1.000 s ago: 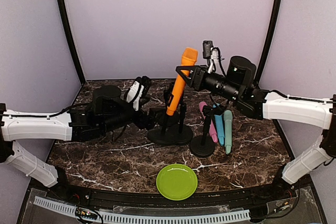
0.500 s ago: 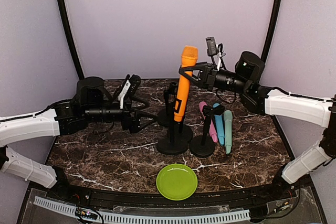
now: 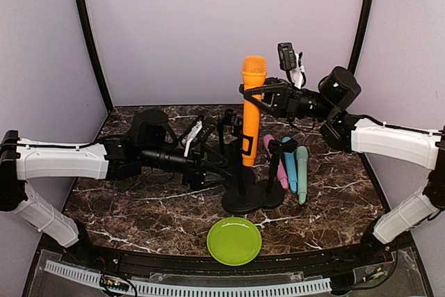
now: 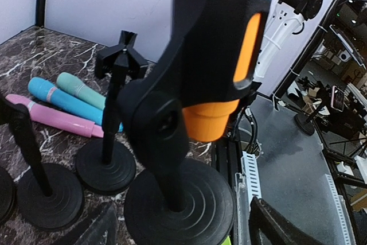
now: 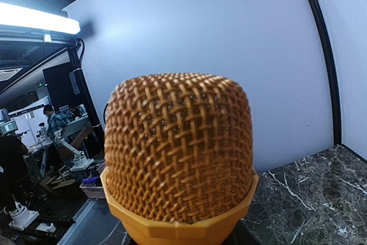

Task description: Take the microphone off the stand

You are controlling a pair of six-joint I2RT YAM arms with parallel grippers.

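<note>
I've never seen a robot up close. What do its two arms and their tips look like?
The left arm and right arm have white shells on the long links, joined by round black motor housings, with thin black cables along them. The left end effector and right end effector are black, each two-fingered. A small black camera sits atop the right wrist.

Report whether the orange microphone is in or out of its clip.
In: the orange microphone sits upright, its lower end inside the black clip.

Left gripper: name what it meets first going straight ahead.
The stand, at its stem just below the orange microphone; it sits centred ahead of the open left gripper, apparently close.
</note>
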